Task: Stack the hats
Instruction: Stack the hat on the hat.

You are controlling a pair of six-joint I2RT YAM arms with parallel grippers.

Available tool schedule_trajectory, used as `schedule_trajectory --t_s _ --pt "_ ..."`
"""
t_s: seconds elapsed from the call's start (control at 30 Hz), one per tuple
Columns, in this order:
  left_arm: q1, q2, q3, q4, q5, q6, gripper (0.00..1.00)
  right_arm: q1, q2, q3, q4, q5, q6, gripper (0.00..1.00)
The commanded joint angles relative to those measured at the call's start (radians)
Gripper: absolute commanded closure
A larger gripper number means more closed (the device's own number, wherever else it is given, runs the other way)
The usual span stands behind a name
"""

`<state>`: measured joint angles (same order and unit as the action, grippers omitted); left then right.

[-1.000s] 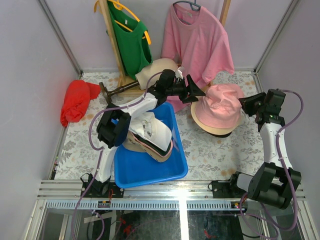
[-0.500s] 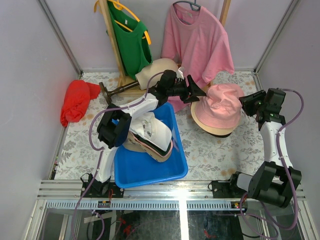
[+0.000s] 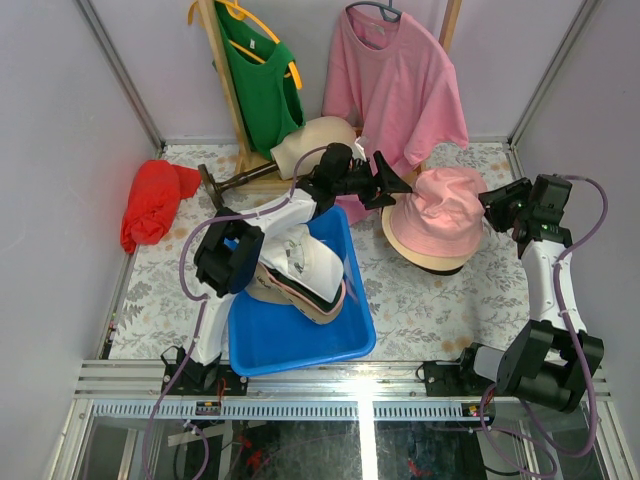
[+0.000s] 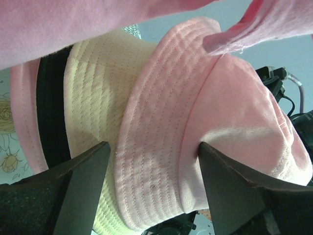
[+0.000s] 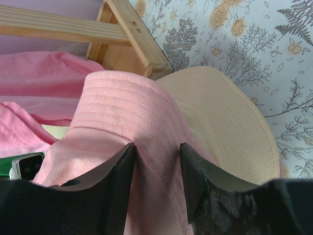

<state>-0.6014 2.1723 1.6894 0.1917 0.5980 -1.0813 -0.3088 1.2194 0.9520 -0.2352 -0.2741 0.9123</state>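
My right tool (image 5: 156, 149) is partly open around a fold of the pink bucket hat (image 3: 447, 215). It is around the brim on the hat's right side, where the cloth ridges up between the two fingers. My left tool (image 4: 154, 147) is spread wide around the brim on the opposite side. I cannot tell whether either finger touches the cloth.

I judge the step to be settling this hat squarely on the pile. To do it well, I would keep the left tool low and level and close it on the pink brim alone. The tan hat (image 3: 425, 262) lies directly underneath and would be easy to catch as well. With both sides held, an even and gentle pull should centre the crown; a hard tug from one side would drag the soft pile askew. The hem of the hanging pink shirt (image 3: 395, 80) droops close above my left wrist (worth keeping clear of it).

The hat is soft pink twill with rings of stitching around a floppy brim and a slightly slumped crown. It sits on top of the pile, with the tan hat's pale dotted brim showing below it and a black layer under that. The pile stands on the counter (image 3: 430, 310), just right of the blue tub (image 3: 300, 345). The tub holds more caps, with a white cap (image 3: 315, 258) uppermost.
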Motion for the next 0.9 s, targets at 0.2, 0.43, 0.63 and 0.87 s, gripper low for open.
schedule_trajectory --t_s 0.2,0.43,0.63,0.87 --pt "0.000 0.033 -0.074 0.280 0.042 -0.111 0.47 0.000 -0.001 0.033 0.015 -0.007 0.001 0.55" --pt "-0.002 0.029 -0.129 0.394 0.073 -0.170 0.81 -0.001 -0.010 0.027 0.014 -0.007 0.008 0.59" --pt "0.002 -0.006 -0.182 0.414 0.066 -0.174 1.00 0.000 -0.027 0.029 -0.011 0.027 -0.001 0.60" --pt "0.012 -0.065 -0.205 0.242 -0.011 -0.090 1.00 -0.001 -0.050 0.048 -0.044 0.110 -0.024 0.55"
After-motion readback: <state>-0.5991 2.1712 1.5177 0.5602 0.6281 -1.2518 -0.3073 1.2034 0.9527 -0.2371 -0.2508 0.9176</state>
